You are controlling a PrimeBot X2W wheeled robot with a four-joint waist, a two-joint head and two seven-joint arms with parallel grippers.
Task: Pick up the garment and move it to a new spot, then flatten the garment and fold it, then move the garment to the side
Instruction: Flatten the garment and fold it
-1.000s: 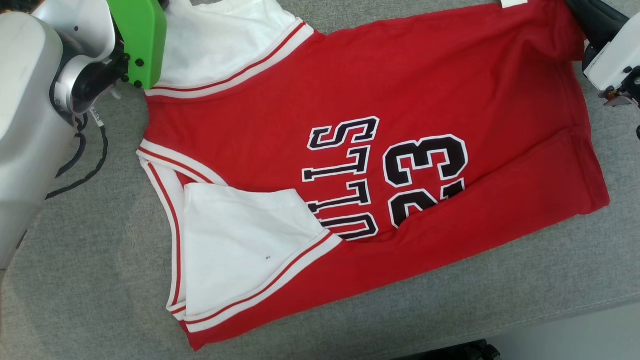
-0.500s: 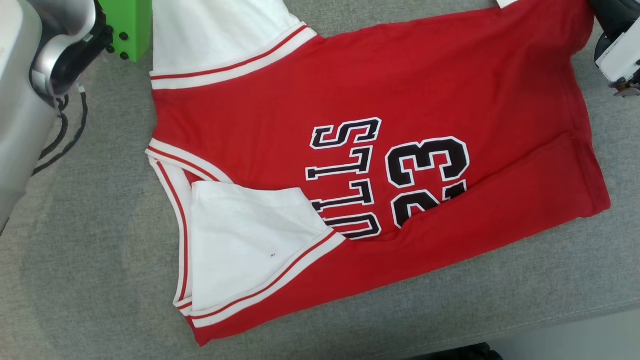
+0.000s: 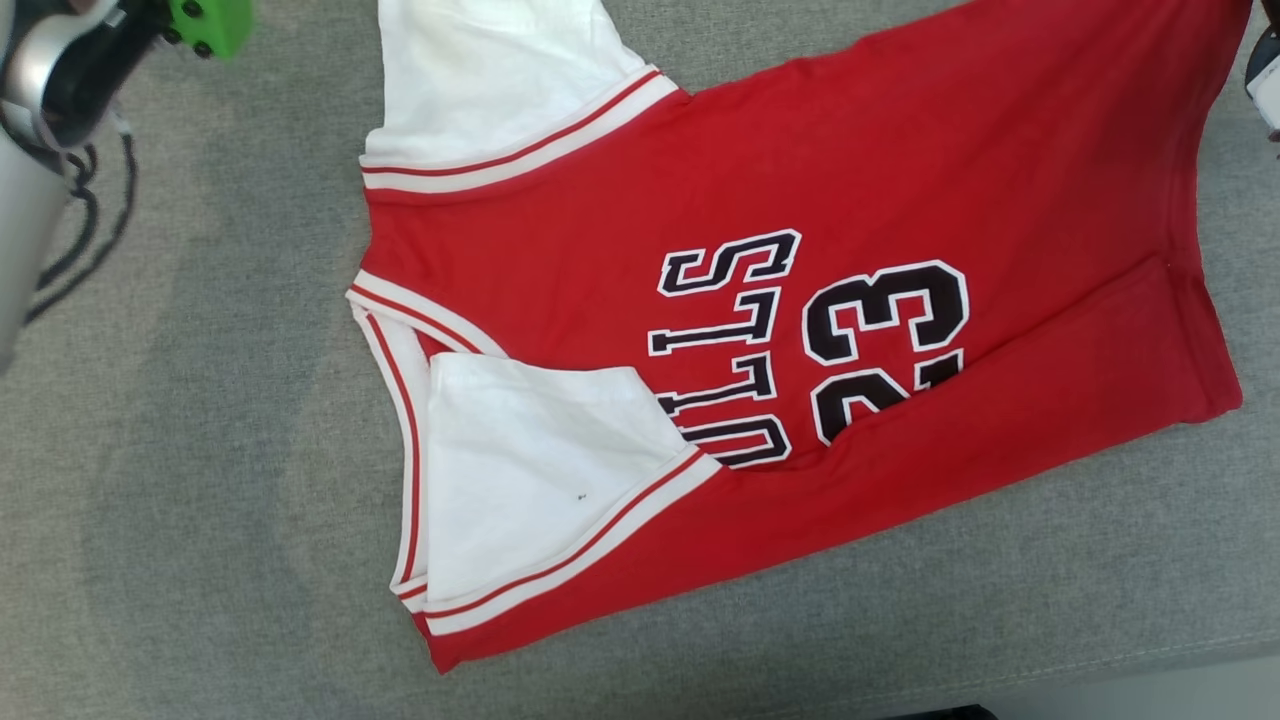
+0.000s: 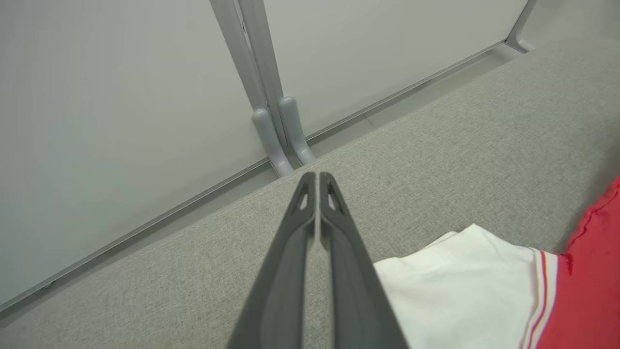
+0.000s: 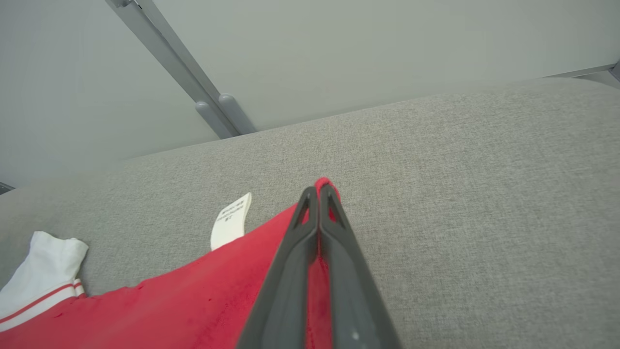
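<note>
Your soft, limp jersey (image 3: 900,150) wanted corner holds: your right gripper (image 5: 318,190) was pinched shut on its hem corner, your left gripper (image 4: 317,175) closed on nothing.

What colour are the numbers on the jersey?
The numbers are black with white outlines, on the red jersey; head view shows it best.

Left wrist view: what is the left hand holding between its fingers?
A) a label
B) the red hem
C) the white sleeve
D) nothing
D: the left hand has its fingers pressed together with nothing between them, above the bare grey cushion; the white sleeve lies off to one side.
</note>
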